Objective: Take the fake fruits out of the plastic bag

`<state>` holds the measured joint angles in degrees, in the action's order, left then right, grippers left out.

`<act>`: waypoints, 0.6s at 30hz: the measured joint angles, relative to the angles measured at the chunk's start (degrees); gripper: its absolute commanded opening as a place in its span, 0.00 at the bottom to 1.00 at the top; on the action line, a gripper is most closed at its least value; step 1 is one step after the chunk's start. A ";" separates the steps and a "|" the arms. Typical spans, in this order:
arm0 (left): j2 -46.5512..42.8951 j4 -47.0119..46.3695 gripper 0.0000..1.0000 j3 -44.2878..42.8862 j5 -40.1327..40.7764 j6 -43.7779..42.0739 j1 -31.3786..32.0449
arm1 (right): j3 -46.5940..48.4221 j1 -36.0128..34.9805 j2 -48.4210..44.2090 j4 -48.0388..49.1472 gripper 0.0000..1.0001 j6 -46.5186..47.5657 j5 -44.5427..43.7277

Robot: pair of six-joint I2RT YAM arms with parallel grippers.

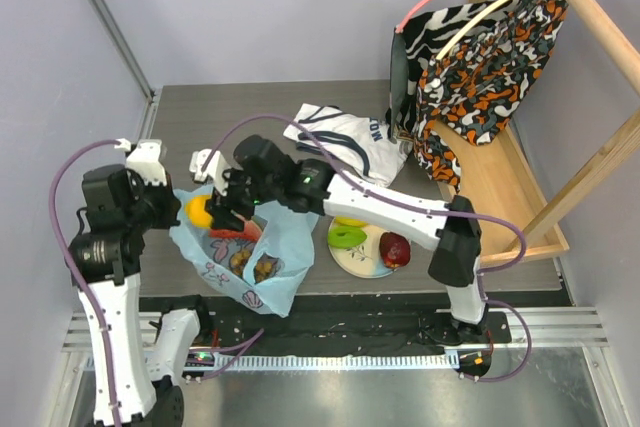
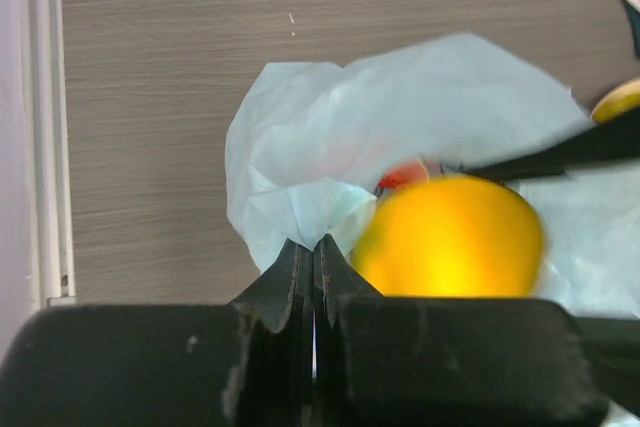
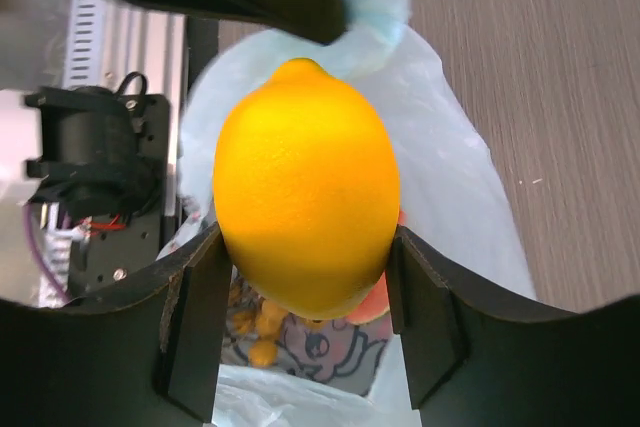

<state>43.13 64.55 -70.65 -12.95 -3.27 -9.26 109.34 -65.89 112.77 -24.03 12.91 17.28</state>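
The light-blue plastic bag (image 1: 262, 265) lies on the table at the front left, and its mouth faces the left arm. My left gripper (image 2: 316, 245) is shut on a bunched fold of the bag (image 2: 310, 209). My right gripper (image 3: 305, 292) is shut on the yellow lemon (image 3: 305, 212) and holds it above the bag's mouth; the lemon also shows in the top view (image 1: 200, 211) and in the left wrist view (image 2: 450, 237). A watermelon slice (image 1: 235, 232) and a brownish grape bunch (image 1: 265, 269) lie inside the bag. A green piece (image 1: 347, 237) and a red apple (image 1: 394, 249) sit on the plate (image 1: 355, 259).
A white shirt with dark lettering (image 1: 350, 142) lies behind the plate. A wooden rack (image 1: 520, 187) with patterned clothes on hangers (image 1: 480, 57) stands at the right. Grey walls close in the left and the back.
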 measured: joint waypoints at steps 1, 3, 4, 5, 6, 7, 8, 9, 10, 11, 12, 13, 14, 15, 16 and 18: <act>1.33 -1.11 0.00 -0.07 0.13 1.05 0.00 | 0.31 0.72 -1.16 -1.07 0.44 0.63 1.29; 3.19 -2.91 0.00 -0.35 0.57 3.04 0.00 | 0.22 2.05 -3.50 -3.72 0.43 2.38 4.02; 3.80 -3.63 0.00 -0.44 0.76 3.65 0.00 | -0.46 2.82 -4.74 -5.27 0.44 3.82 5.29; 4.83 -4.81 0.00 -0.46 0.98 4.50 0.00 | -2.12 3.72 -6.49 -6.40 0.44 5.40 6.27; 5.33 -5.31 0.00 -0.46 0.98 4.87 -0.02 | -4.81 4.59 -8.92 -7.43 0.43 7.06 6.71; 5.77 -5.90 0.00 -0.46 1.07 5.25 -0.02 | -8.09 5.51 -11.78 -9.03 0.43 9.53 6.88; 5.95 -6.34 0.00 -0.46 1.18 5.70 -0.04 | -11.98 6.40 -15.06 -10.14 0.43 12.11 6.88; 5.97 -6.71 0.00 -0.46 1.22 5.92 -0.04 | -15.39 7.10 -18.21 -11.17 0.43 14.43 6.58; 5.88 -7.15 0.00 -0.46 1.29 6.14 -0.04 | -20.57 8.09 -22.99 -13.25 0.43 18.01 5.73; 5.75 -7.54 0.00 -0.44 1.33 6.29 -0.04 | -23.65 8.72 -26.18 -15.04 0.44 20.61 5.14; 5.57 -7.87 0.00 -0.42 1.33 6.36 -0.04 | -27.71 9.14 -30.29 -16.20 0.43 23.91 4.46; 5.42 -8.17 0.00 -0.35 1.33 6.47 -0.04 | -31.32 9.20 -34.25 -18.03 0.43 26.82 3.76; 5.22 -8.50 0.00 -0.22 1.33 6.71 -0.04 | -34.84 9.09 -37.92 -19.43 0.44 29.51 3.23; 4.96 -8.74 0.00 0.07 1.31 7.02 -0.11 | -38.18 8.85 -41.33 -20.70 0.43 31.89 2.80; 4.76 -8.92 0.00 0.44 1.29 7.30 -0.22 | -41.03 8.61 -44.15 -22.03 0.43 33.90 2.36; 4.66 -9.05 0.00 1.01 1.16 7.61 -0.35 | -45.92 8.28 -47.41 -23.06 0.44 36.85 1.40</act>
<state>47.79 55.51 -69.65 -11.79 4.34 -9.61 63.42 -57.60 65.36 -47.09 49.76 18.68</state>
